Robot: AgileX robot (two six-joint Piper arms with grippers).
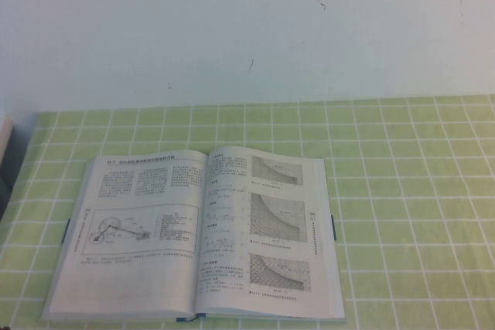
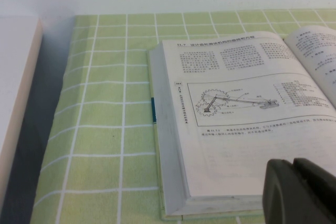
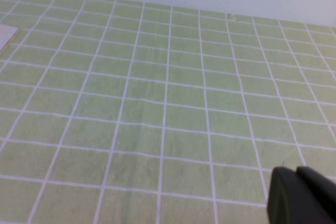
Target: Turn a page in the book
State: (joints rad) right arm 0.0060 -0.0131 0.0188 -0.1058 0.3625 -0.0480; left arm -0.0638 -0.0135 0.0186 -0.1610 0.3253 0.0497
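An open book [image 1: 201, 229] lies flat on the green checked tablecloth [image 1: 410, 191], left of centre near the front edge. Its left page shows a mechanism drawing and its right page shows three shaded graphs. Neither arm shows in the high view. In the left wrist view my left gripper [image 2: 293, 163] is shut and empty, just off the near corner of the book's left page [image 2: 236, 114]. In the right wrist view my right gripper [image 3: 296, 170] is shut and empty over bare cloth, with a white corner of the book [image 3: 6, 34] far off at the frame's edge.
A white block [image 2: 16, 103] stands off the table's left edge with a dark gap beside it, and it also shows in the high view [image 1: 4, 141]. A white wall [image 1: 247, 28] runs behind the table. Bare cloth [image 3: 168, 103] spreads to the right of the book.
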